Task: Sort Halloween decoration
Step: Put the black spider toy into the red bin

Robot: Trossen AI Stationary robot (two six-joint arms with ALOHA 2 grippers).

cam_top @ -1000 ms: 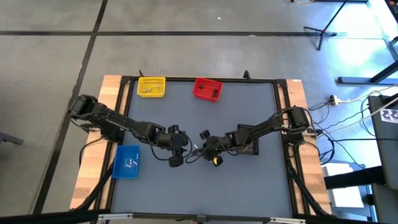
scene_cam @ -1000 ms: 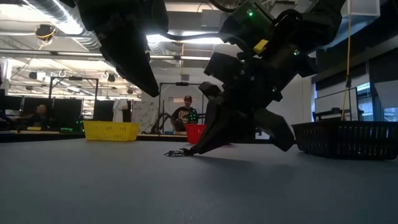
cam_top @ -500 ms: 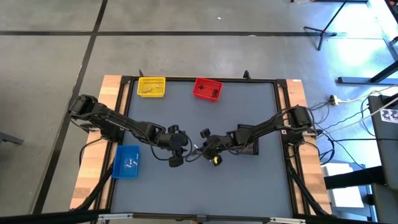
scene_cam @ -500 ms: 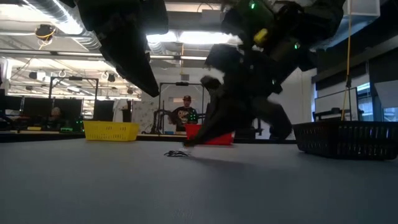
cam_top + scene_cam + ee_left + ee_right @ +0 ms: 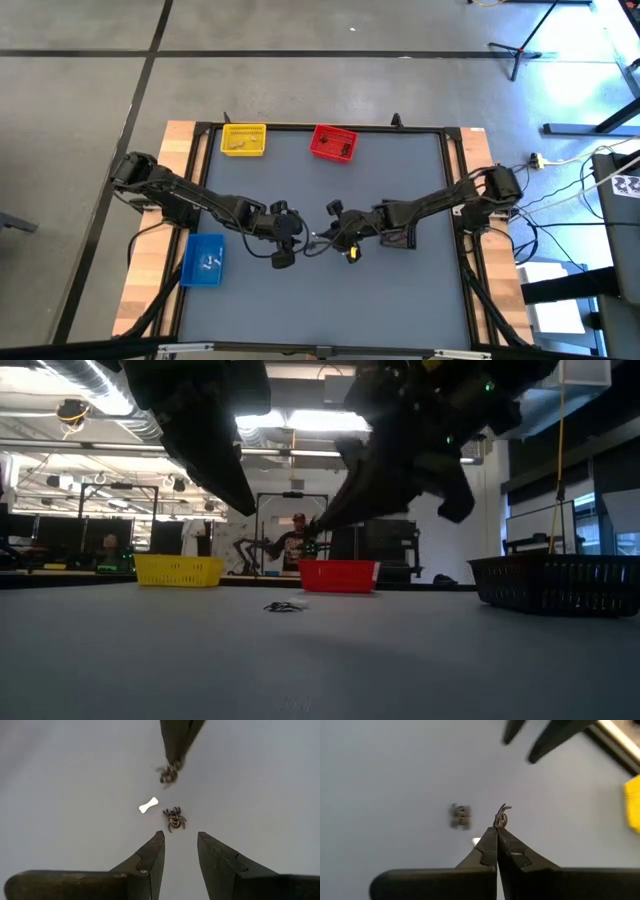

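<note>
Right end effector (image 5: 497, 831) has lifted off the bench (image 5: 300, 300) since a second ago; it was tip-down on the surface by the spider, now it hangs above it. Left end effector (image 5: 179, 845) hasn't moved.

No readable writing or brand marks anywhere I can see.

Right fingers pressed together, pinching a small dark spider trinket (image 5: 502, 815) at the very tips. Left fingers spread, holding nothing.

Count in the left wrist view: one white bone (image 5: 148, 805) and one dark spider (image 5: 174, 818) lying on the bench just ahead of the left tips, bone beside spider, not touching. One more spider at the right tips, so two spiders and one bone in all.

Bins: four, namely yellow (image 5: 244, 139), red (image 5: 333, 143), blue (image 5: 205, 259), black (image 5: 560, 582). Yellow and red sit well beyond both end effectors, blue behind the left one, black behind the right arm. Trinkets inside too small to count.
</note>
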